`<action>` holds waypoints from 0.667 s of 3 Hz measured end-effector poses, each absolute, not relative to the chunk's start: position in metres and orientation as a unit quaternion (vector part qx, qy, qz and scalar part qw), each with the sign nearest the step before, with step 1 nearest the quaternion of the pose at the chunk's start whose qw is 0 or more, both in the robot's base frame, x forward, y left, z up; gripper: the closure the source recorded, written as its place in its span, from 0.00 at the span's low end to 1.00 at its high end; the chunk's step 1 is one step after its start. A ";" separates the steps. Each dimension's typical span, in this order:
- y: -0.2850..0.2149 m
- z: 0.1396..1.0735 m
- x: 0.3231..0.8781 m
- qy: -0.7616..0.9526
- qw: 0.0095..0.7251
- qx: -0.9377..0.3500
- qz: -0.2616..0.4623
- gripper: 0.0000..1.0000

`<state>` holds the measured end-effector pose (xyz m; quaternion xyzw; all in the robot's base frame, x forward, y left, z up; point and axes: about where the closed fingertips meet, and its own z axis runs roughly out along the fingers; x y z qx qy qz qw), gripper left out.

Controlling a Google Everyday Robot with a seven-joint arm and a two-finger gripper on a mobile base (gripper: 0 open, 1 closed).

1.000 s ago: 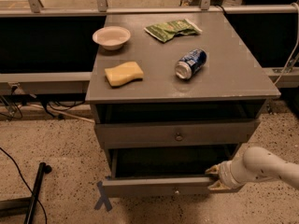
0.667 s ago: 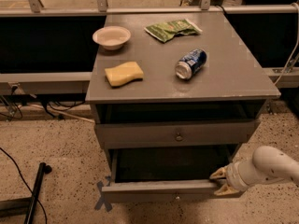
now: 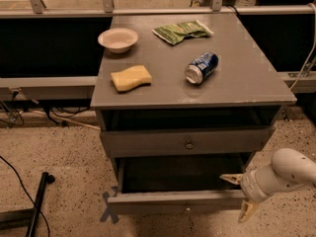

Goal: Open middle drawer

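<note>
The middle drawer [image 3: 173, 201] now sits farther out (task nearly done); the tool [image 3: 238, 195], spread wide, straddles the drawer's right front corner.

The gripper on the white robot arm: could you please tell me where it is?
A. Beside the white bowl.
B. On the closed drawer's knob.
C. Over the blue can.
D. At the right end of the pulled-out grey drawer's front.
D: the gripper sits at the right end of the front panel of the pulled-out grey middle drawer.

Middle drawer [image 3: 173, 202] open, grey; hand [image 3: 233, 197] at front corner
</note>
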<state>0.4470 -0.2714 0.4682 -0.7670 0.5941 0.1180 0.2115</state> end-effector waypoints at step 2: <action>-0.263 0.455 0.451 0.597 0.189 -0.769 0.130 0.00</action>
